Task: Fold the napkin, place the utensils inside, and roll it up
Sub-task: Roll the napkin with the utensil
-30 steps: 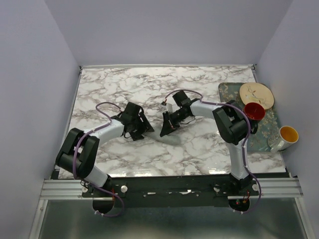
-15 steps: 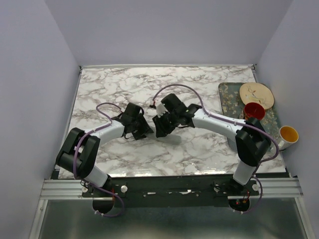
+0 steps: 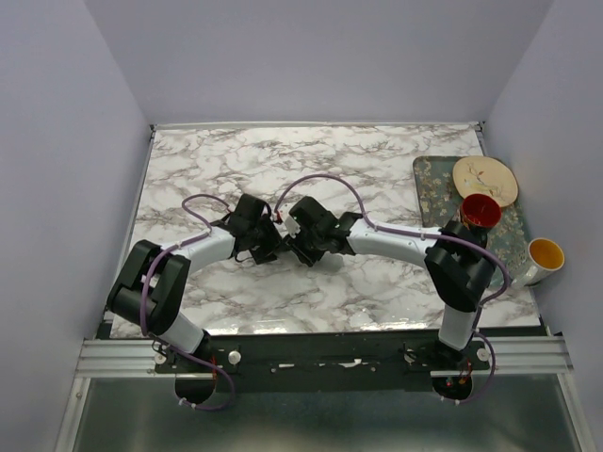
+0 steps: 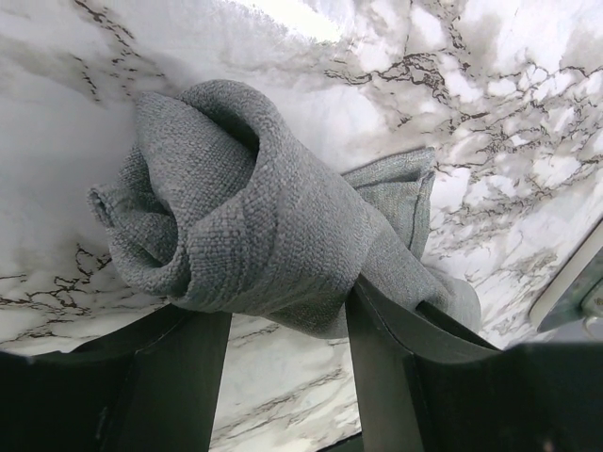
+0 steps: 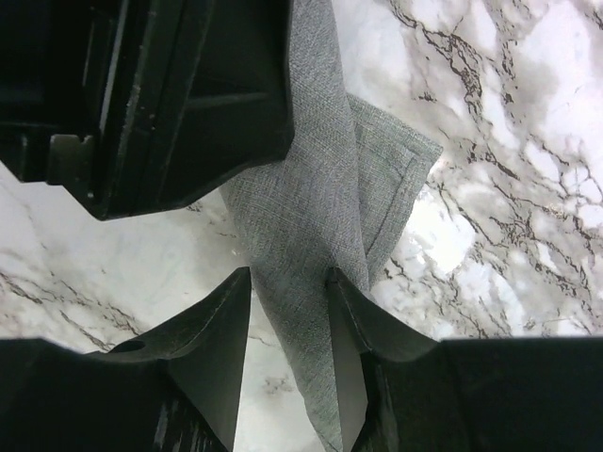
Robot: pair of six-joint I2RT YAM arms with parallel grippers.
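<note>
top external view: lilac walls (image 3: 311,56) are set round a white marbled table (image 3: 396,155), a grey floral tray (image 3: 429,193) at right. mid-frame, the grey-green cloth napkin (image 4: 245,235) is loosely rolled, clenched by the left gripper (image 4: 283,306); its tail is straddled by the right gripper (image 5: 288,278), whether pinched cannot be told. no utensils are seen inside; that likely remains.

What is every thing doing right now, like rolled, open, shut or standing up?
napkin, rolled into a bundle, tail sticking out.
left pincer, shut on the napkin roll.
right pincer, fingers either side of the tail; grip unclear.
plate, flat on the tray.
red cup, upright on the tray.
yellow mug, upright at the tray's edge.
</note>
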